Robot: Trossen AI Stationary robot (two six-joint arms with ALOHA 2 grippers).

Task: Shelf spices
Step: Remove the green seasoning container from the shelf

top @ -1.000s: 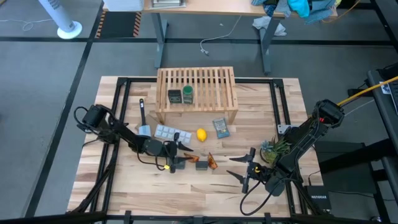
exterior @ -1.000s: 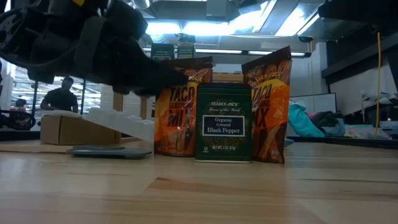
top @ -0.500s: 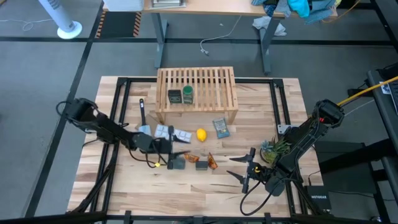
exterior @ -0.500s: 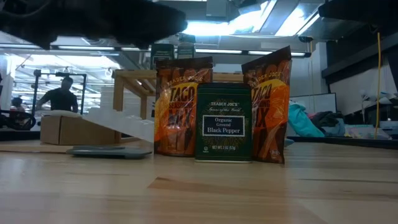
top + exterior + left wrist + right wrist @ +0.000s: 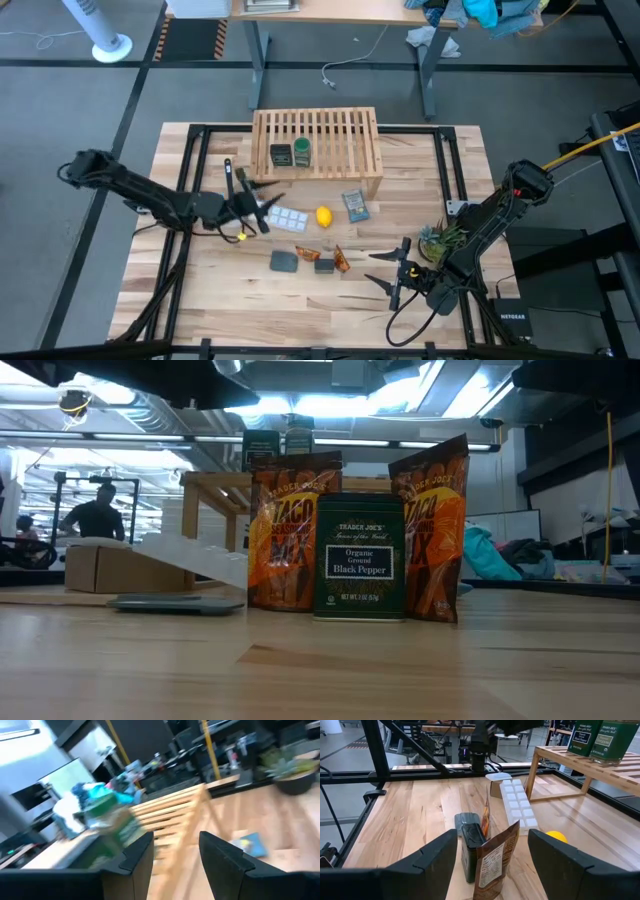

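Lower centre of the high view, three spices wait on the bare table: a tin (image 5: 325, 266) with two packets (image 5: 342, 260) touching it, a grey pad (image 5: 284, 261) just to their left. The right gripper (image 5: 393, 272) rests at lower right, fingers spread wide and empty. The left gripper (image 5: 258, 200) hangs left of centre above a white tray (image 5: 285, 218), fingers parted, holding nothing. At upper centre the shelf (image 5: 330, 125) already carries a box (image 5: 281, 155) and a green-lidded jar (image 5: 302, 152) side by side at its left. So the job looks partly done, and the next pick is likely from the cluster. The tin is rigid, flat-sided and glossy – best pinched square across two opposite faces, low enough not to tip it. The packets are thin, shiny, crinkled foil standing on edge – they will likely flex and slip, so grip them across the flat faces and lift straight up, clear of the tin.
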